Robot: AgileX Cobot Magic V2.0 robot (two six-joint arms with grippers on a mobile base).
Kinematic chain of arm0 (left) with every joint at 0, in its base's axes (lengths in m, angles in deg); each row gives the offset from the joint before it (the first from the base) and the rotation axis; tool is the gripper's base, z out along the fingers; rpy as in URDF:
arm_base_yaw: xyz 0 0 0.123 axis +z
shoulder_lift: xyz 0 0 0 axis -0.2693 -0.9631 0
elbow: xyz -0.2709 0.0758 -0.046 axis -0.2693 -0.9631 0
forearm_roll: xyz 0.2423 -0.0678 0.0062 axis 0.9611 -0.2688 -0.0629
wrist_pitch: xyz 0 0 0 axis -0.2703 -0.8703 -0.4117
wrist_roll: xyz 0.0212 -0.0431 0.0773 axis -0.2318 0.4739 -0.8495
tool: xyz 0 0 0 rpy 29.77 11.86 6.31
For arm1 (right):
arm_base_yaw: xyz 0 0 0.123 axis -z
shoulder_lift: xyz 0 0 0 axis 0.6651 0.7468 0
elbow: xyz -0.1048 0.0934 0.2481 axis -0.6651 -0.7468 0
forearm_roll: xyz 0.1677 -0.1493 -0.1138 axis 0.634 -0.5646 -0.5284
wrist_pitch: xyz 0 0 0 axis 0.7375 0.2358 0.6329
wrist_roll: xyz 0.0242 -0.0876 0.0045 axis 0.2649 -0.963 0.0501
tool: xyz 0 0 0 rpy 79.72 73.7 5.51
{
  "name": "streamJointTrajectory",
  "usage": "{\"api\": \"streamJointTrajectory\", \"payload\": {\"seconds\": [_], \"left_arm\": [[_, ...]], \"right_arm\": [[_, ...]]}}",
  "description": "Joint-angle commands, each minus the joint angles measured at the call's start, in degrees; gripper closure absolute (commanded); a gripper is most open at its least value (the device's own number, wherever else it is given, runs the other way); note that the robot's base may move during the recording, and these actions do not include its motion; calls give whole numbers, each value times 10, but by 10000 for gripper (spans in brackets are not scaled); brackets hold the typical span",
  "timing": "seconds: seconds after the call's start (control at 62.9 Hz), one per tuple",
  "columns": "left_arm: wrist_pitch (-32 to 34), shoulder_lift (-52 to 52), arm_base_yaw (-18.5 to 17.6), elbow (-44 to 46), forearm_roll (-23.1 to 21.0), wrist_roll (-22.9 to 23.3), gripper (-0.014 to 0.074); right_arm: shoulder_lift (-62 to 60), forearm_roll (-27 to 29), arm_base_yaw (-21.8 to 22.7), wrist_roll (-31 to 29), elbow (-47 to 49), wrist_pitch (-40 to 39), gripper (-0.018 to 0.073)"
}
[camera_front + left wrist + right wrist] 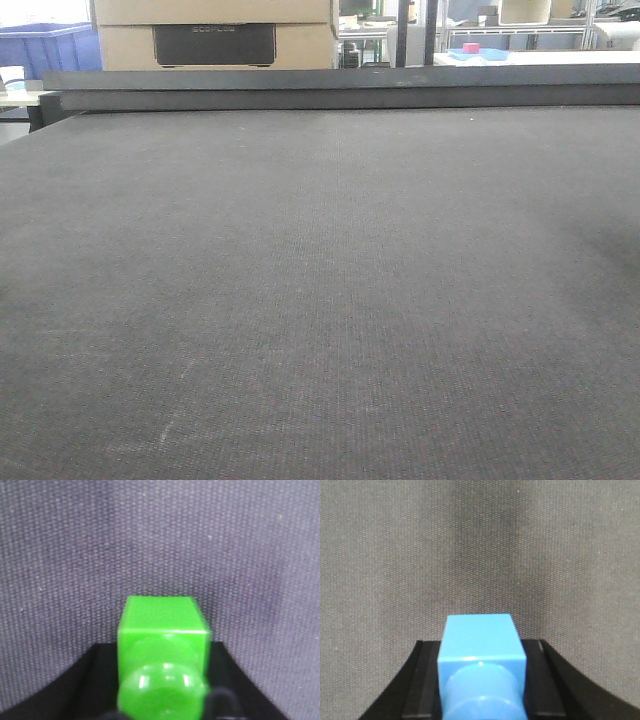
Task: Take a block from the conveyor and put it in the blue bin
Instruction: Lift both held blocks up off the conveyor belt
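Observation:
In the left wrist view a green block (161, 615) with a round stud facing the camera sits between the black fingers (97, 680) of my left gripper (162, 652), which is shut on it above the conveyor (160, 540). The right wrist view has a blue block (479, 632) clamped between black fingers (425, 680) of my right gripper (481, 655), also over the belt (480, 545). The front view holds only bare dark grey conveyor (320, 280); neither arm appears there. The blue bin (45, 48) stands beyond the belt's far left corner.
A darker raised edge bar (340, 88) runs along the belt's far side. Behind it stands a cardboard box (215, 30) with a black panel. A small pink object (471, 47) lies on a table at the back right, among shelving.

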Motion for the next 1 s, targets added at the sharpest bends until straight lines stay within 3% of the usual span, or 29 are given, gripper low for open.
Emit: {"api": "streamJointTrajectory", "payload": {"seconds": [0.0, 0.079, 0.461, 0.652, 0.858, 0.986], "left_arm": [[-10, 0, 2, 7, 0, 1, 578], [-11, 0, 2, 11, -2, 1, 711], [17, 98, 2, 16, -13, 1, 707], [107, 203, 2, -4, -29, 1, 707], [235, 301, 2, -53, -40, 1, 707], [276, 374, 2, -83, -48, 1, 707]], "right_arm": [[-6, -2, -1, -5, 1, -8, 727], [-6, -2, -1, -5, 1, -10, 727], [-8, -2, -1, -5, 1, -35, 727], [-25, -2, -1, -5, 1, -78, 727], [-42, -2, -1, -5, -14, -185, 727], [-69, -2, -1, -5, -40, -226, 727]]}}
